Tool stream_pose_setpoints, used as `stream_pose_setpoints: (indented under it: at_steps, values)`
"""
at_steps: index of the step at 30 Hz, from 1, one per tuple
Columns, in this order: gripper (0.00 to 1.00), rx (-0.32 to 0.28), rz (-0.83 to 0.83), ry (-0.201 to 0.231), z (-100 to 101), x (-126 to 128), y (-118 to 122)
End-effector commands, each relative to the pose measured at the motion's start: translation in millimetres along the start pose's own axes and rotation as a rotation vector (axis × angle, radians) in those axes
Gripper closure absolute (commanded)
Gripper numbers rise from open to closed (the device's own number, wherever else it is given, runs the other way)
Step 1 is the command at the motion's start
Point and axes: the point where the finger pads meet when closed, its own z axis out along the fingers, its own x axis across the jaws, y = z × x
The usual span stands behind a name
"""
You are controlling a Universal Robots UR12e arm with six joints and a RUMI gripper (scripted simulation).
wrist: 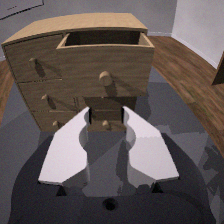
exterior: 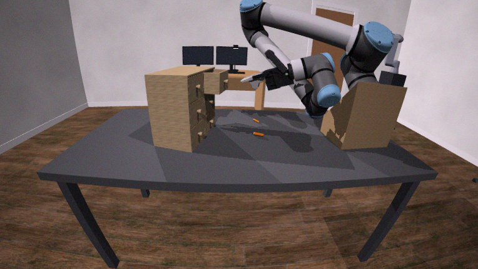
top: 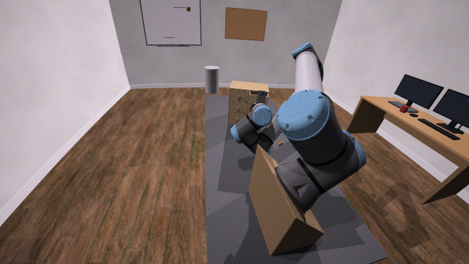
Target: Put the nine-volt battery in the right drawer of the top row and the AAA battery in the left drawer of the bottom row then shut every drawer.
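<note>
The wooden chest [top: 249,85] [exterior: 168,110] [wrist: 35,70] stands upright on the grey table [exterior: 217,172]. Its top right drawer [exterior: 214,82] [wrist: 125,60] is pulled well out; the part of its inside that shows is dark, with no battery visible. The bottom left drawer [exterior: 197,131] [wrist: 47,122] looks shut, as do the other drawers in view. Two orange cylindrical batteries lie on the table, one nearer [exterior: 258,134] and one farther [exterior: 256,120]. I cannot tell which is the AAA. No nine-volt battery shows. My gripper [exterior: 246,81] [wrist: 106,108] is partly open and empty, in front of the open drawer, apart from its knob.
A large brown box-like stand [top: 274,203] [exterior: 371,116] is beside the arm's base, at the table end opposite the chest. A pale cylinder [top: 211,80] shows beyond the table. A desk [top: 426,134] with two monitors stands apart at the side.
</note>
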Motion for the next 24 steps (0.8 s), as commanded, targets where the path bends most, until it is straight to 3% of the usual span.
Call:
stream_pose_setpoints:
  at_steps: [1, 13, 24]
  values:
    - [0.8, 0.0, 0.0, 0.0, 8.1, -0.1, -0.8]
    - [0.8, 0.0, 0.0, 0.0, 29.0, 0.0, -1.7]
    - [0.8, 0.0, 0.0, 0.0, 35.6, 0.0, -2.0]
